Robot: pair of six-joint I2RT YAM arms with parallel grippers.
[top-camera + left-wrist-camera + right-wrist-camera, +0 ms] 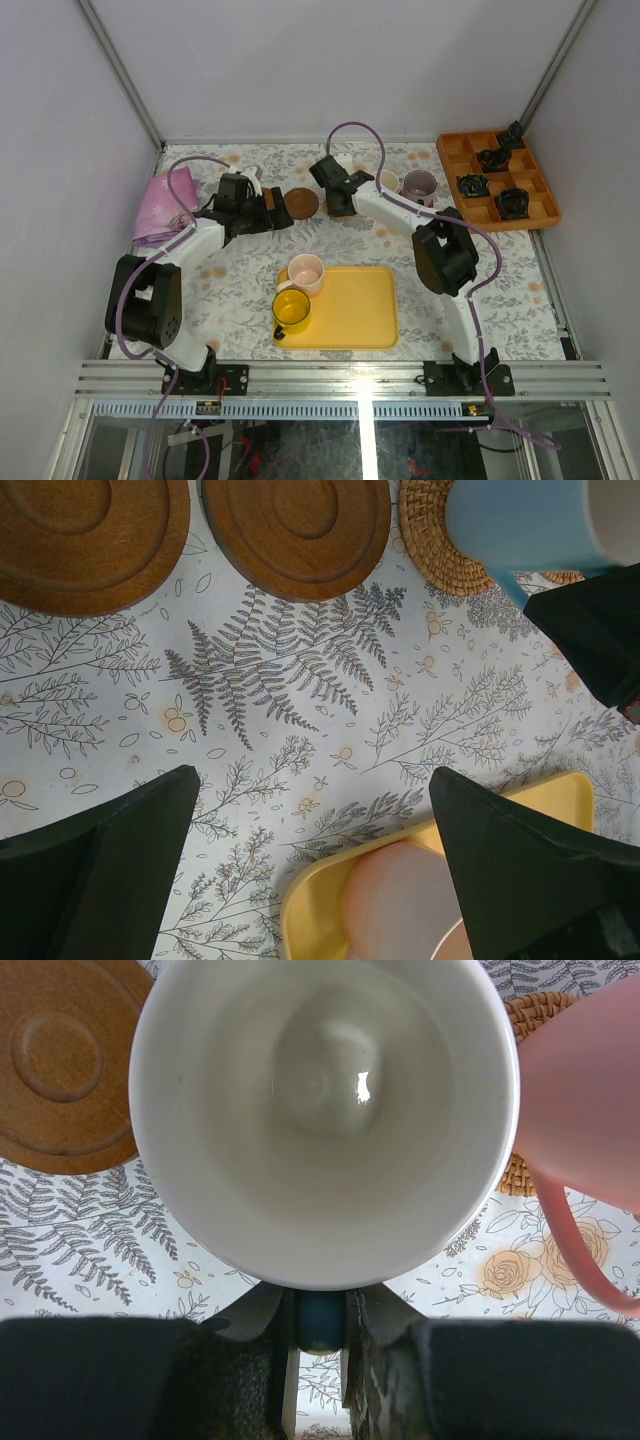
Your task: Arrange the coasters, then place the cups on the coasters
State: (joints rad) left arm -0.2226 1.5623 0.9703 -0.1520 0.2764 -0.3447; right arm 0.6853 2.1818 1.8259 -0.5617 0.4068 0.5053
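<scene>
The blue cup [325, 1120] looks like glazed ceramic: stiff, smooth, rather slippery and easy to chip, so I think it should go down softly; the right gripper [320, 1305] is closed on its small handle [320, 1322], a narrow hold from which the cup may tip or turn. The cup is upright at the far middle of the table, over a woven coaster [430, 540], just beside the salmon cup [590, 1090]; I cannot tell if it touches the coaster. The right arm is stretched forward, its wrist looking down into the cup; the left arm is bent toward the same area, and the left gripper [312, 780] hangs wide open and empty over the cloth, near two wooden coasters [295, 530].
</scene>
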